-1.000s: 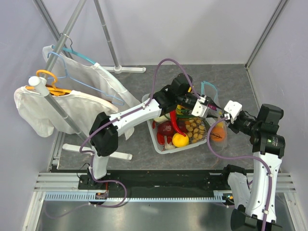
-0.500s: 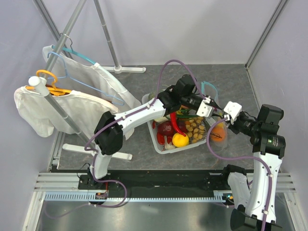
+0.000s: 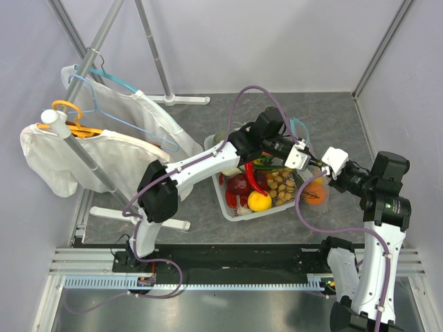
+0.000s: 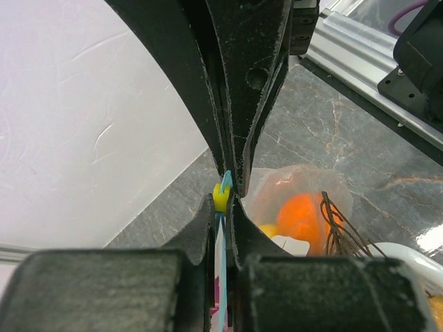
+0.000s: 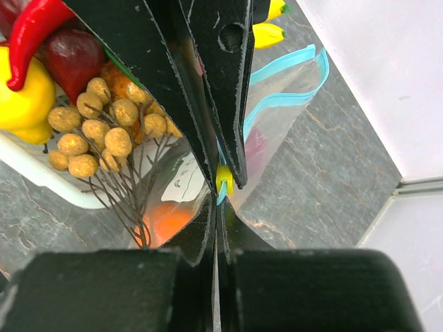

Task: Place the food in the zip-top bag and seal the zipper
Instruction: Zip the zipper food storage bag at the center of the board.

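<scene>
One clear bag (image 5: 273,131) contains one orange fruit (image 4: 304,218). One white tray (image 3: 239,215) holds one lemon (image 3: 259,201) and one red chili (image 3: 250,173). Three hangers are present: one orange hanger (image 3: 69,111), one blue hanger (image 3: 123,117), one teal hanger (image 3: 118,79).

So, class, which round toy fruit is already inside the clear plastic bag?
The round orange one, showing through the clear zip-top bag. The round yellow fruit and the dark red one lie in the white plastic tray.

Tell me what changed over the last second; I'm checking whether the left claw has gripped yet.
The left claw reached right and closed on the zipper. The right claw kept its grip there; the bag, orange and white tray stayed put.
</scene>
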`<action>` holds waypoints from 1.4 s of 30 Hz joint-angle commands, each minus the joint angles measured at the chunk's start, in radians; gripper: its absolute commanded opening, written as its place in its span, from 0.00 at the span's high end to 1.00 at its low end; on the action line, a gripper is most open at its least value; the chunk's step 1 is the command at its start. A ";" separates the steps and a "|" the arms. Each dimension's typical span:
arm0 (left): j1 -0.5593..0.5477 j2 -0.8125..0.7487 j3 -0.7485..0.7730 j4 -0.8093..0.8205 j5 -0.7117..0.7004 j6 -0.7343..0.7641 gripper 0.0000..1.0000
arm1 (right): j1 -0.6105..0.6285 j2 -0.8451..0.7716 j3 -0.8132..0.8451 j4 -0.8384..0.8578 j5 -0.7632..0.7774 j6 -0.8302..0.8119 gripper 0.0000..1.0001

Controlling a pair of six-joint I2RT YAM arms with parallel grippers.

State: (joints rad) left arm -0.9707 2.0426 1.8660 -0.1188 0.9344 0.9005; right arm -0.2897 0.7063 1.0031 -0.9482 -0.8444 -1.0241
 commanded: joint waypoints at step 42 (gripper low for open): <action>0.267 0.324 0.375 0.028 -0.322 0.098 0.96 | 0.001 -0.045 0.042 -0.066 -0.045 -0.054 1.00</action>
State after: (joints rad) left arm -0.7895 2.3268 2.1807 -0.1543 0.8253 0.9752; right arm -0.2920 0.6991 1.0031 -0.9401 -0.8173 -1.0863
